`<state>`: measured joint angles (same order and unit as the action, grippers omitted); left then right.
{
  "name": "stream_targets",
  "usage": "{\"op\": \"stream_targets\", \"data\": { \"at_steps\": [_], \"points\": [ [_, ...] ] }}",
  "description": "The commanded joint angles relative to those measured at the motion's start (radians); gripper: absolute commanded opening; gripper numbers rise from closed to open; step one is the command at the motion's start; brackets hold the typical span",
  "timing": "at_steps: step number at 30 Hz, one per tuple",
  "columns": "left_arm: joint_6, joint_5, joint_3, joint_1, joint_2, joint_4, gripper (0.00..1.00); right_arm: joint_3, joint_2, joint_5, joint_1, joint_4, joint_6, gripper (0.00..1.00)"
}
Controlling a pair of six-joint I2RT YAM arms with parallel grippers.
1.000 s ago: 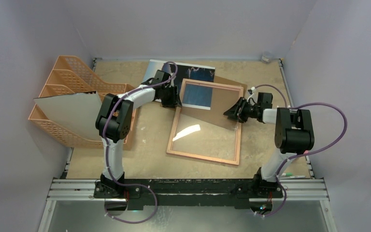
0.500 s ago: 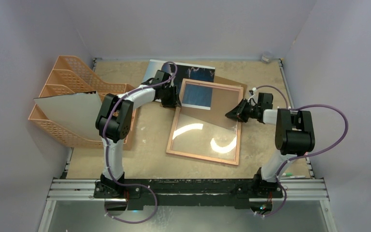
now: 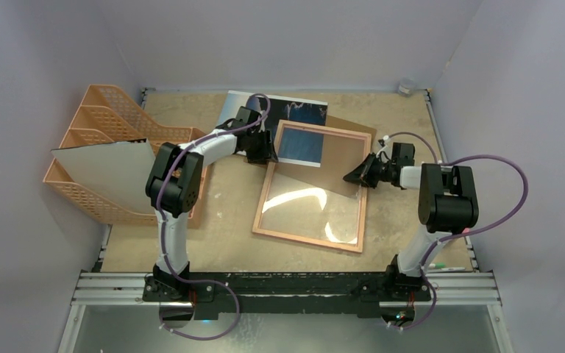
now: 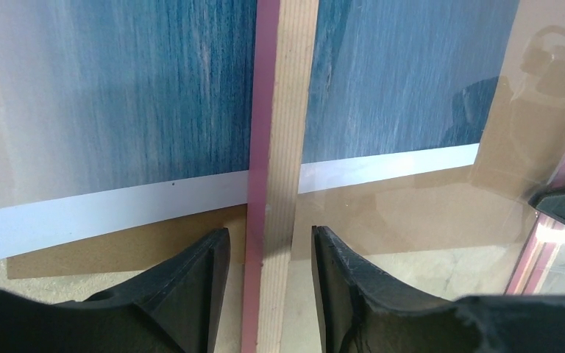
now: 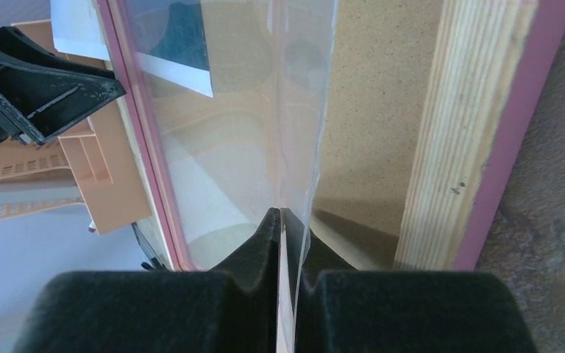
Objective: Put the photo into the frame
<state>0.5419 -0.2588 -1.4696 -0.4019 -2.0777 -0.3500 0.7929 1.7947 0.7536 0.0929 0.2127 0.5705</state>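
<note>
The photo (image 3: 305, 112), dark blue with a white border, lies at the back of the table, partly under the frame (image 3: 309, 243). The frame lies flat with its tan wood rim up. My left gripper (image 3: 262, 154) is open. Its fingers straddle the frame's left rail (image 4: 279, 110) without touching it, with the photo (image 4: 118, 95) beyond. My right gripper (image 3: 350, 177) is shut on the right edge of the clear pane (image 5: 294, 110), which stands tilted up from the frame's rim (image 5: 471, 132). Glare shows on the pane (image 3: 309, 209).
A brown backing board (image 3: 354, 126) lies under the frame's far right corner. Orange file trays (image 3: 110, 118) stand at the left, holding a greyish-white sheet (image 3: 114, 169). A small object (image 3: 407, 86) sits in the back right corner. Walls enclose the table.
The glare on the pane has grown and shifted, so its tilt has changed in my right gripper, which has moved slightly. The left gripper has stayed at the frame's left rail.
</note>
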Motion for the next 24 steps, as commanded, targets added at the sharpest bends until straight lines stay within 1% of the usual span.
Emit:
{"op": "stream_targets", "data": {
  "at_steps": [1,5,12,14,15,16,17,18,20,24],
  "points": [
    [0.002,0.006,0.005,-0.002,0.034,0.027,0.48,0.038,0.015,-0.015,-0.001,-0.097,-0.080,0.04],
    [-0.009,-0.007,0.007,-0.002,0.042,0.040,0.51,0.081,0.024,-0.011,-0.002,-0.131,-0.107,0.00],
    [-0.018,-0.006,0.032,-0.002,0.067,0.070,0.60,0.069,0.001,0.080,-0.002,-0.117,-0.058,0.00],
    [-0.015,-0.002,0.039,-0.002,0.074,0.076,0.63,0.055,-0.006,0.087,-0.001,-0.103,-0.046,0.05],
    [-0.013,-0.002,0.041,-0.002,0.076,0.078,0.64,0.050,-0.011,0.088,-0.001,-0.103,-0.043,0.11],
    [-0.013,-0.002,0.042,-0.002,0.079,0.077,0.66,0.046,-0.017,0.084,-0.001,-0.106,-0.042,0.20],
    [-0.011,-0.002,0.043,-0.002,0.081,0.077,0.67,0.044,-0.025,0.078,-0.001,-0.110,-0.043,0.27],
    [-0.010,-0.002,0.044,-0.002,0.085,0.078,0.68,0.041,-0.033,0.071,-0.001,-0.114,-0.046,0.31],
    [-0.010,0.001,0.045,-0.002,0.093,0.080,0.70,0.038,-0.049,0.056,-0.002,-0.124,-0.047,0.35],
    [-0.004,0.011,0.044,-0.002,0.104,0.085,0.71,0.025,-0.087,0.015,-0.001,-0.131,-0.031,0.38]
  ]
}}
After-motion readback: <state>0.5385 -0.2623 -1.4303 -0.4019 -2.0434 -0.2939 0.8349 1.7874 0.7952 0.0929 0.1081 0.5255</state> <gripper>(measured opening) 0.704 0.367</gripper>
